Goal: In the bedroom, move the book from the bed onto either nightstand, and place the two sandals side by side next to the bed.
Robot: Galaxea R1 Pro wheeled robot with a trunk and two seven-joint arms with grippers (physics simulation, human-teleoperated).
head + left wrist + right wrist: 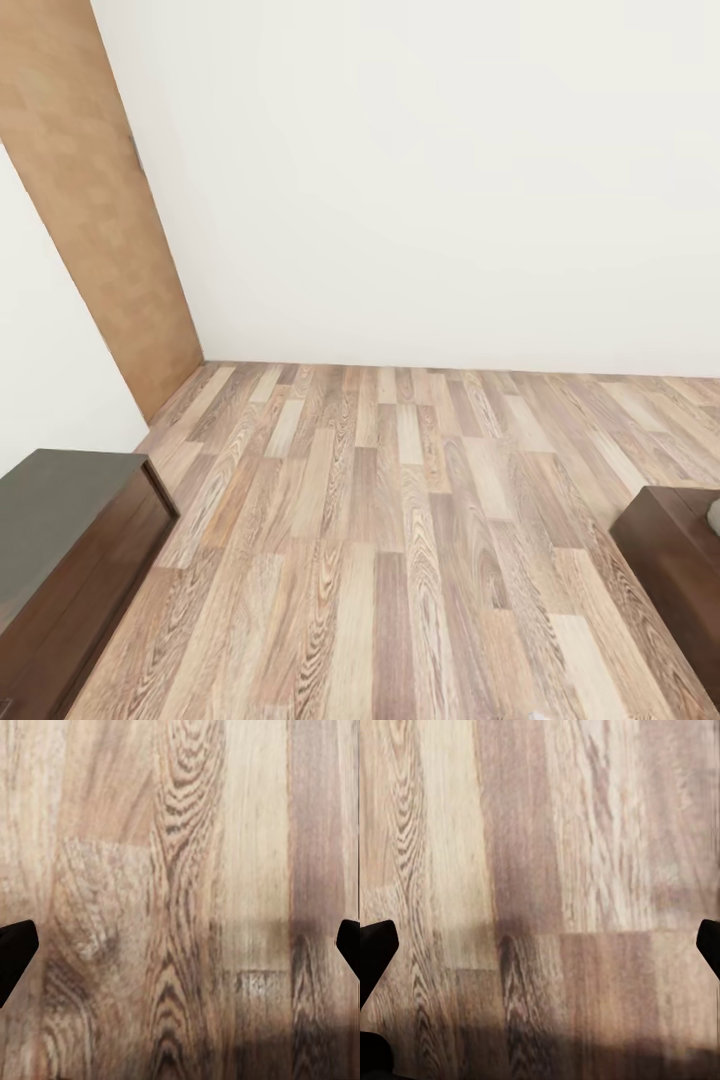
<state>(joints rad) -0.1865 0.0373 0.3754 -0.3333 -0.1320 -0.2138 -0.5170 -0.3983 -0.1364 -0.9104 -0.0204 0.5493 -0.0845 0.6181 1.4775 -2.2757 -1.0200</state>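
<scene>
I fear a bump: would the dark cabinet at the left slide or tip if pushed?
Probably heavy: the dark cabinet looks broad and solid. It sits low, so tipping seems unlikely. It might slide on the smooth wood floor.

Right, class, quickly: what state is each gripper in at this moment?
Left gripper: open, holding nothing, over the wood floor.
Right gripper: open, holding nothing, over the same floor.

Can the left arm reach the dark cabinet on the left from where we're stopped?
Probably not yet. The left gripper hangs open over bare wood floor, and the cabinet sits off to the side, so a base move looks necessary.
</scene>
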